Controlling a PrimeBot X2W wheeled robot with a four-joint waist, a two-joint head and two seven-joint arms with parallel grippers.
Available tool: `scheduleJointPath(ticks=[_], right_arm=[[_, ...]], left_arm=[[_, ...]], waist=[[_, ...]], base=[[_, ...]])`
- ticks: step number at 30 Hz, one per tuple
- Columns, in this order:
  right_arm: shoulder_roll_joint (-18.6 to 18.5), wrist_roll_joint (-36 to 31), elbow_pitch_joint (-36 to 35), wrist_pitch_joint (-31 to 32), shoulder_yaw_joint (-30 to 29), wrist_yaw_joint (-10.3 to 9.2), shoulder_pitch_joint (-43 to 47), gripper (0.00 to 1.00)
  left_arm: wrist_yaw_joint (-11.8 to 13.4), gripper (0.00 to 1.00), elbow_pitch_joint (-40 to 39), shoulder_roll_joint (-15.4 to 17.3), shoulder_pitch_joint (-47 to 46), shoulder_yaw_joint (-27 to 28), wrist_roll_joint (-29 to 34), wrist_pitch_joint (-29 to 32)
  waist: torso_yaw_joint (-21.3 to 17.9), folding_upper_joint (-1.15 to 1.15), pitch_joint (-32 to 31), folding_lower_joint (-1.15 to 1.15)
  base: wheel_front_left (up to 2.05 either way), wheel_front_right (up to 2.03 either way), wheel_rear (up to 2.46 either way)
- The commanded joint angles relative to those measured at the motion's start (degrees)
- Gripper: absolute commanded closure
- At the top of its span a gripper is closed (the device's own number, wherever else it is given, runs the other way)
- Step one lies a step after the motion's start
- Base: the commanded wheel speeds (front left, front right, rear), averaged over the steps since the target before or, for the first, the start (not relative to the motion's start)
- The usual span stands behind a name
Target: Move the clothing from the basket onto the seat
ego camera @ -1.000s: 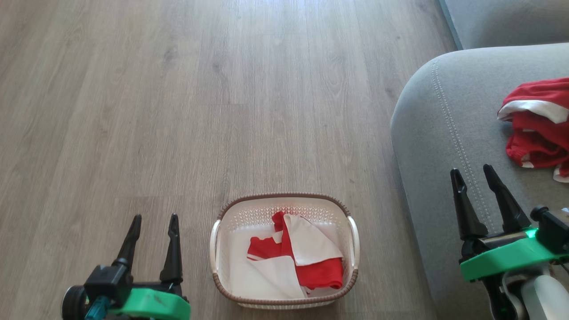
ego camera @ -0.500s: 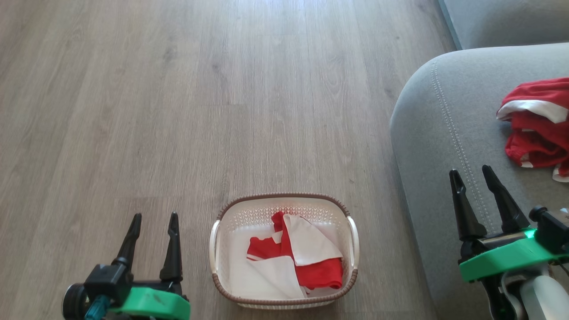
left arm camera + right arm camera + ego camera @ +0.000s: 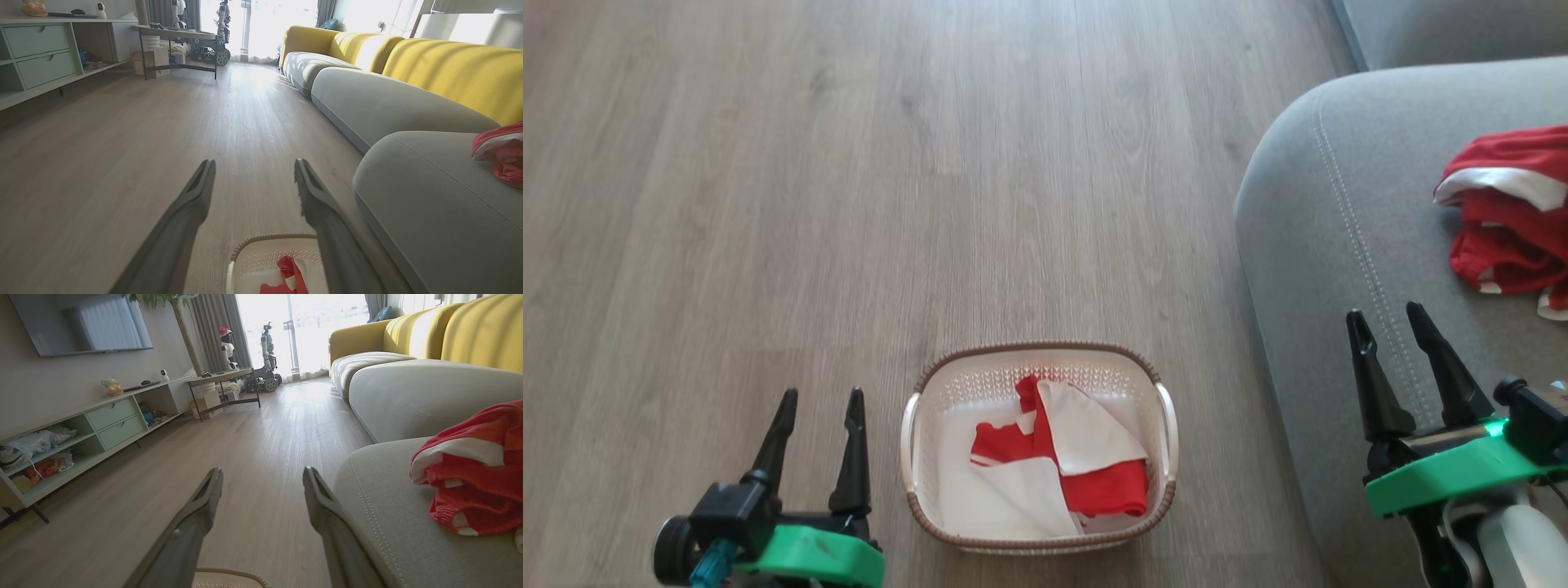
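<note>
Wide wooden floor [image 3: 849,180] across the left and far side of the scene. On the right is the big grey seat [image 3: 1339,245], its rounded corner turned this way and double stitching running along its edge. Near and in the middle, the basket [image 3: 1033,347] sits upright on the floor, left of the seat and apart from it, with a handle at each side. Inside lies the clothing [image 3: 1094,490], a crumpled red and white piece spread over the bottom, and nothing is touching it. Over on the seat's right part there's a red-and-white bundle [image 3: 1503,229], heaped up and running off the head view's right edge. Now the arms: the left gripper [image 3: 823,392] is at the near left, over bare floor just beside the basket, fingers spread apart and empty. The right gripper [image 3: 1384,310] is at the near right, over the seat's stitched edge and short of the bundle, fingers likewise parted and gripping nothing.
</note>
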Motion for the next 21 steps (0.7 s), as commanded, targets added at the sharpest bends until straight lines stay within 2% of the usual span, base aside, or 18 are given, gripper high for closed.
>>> scheduleJointPath(ticks=[1,21], right_arm=[[-1.3,0.3,-2.0,-0.5,1.2,-0.02,-2.6,0.0],[-4.5,2.5,-5.1,-0.5,0.0,-0.02,-9.7,0.0]], left_arm=[[-0.1,0.0,-1.1,0.1,-2.7,2.5,0.7,-0.7],[-3.1,0.0,5.3,-4.8,-15.9,-0.2,5.4,-0.7]], waist=[[-0.3,0.0,1.0,0.0],[-3.5,0.0,16.4,0.0]], base=[[0.0,0.0,0.0],[0.0,0.0,0.0]])
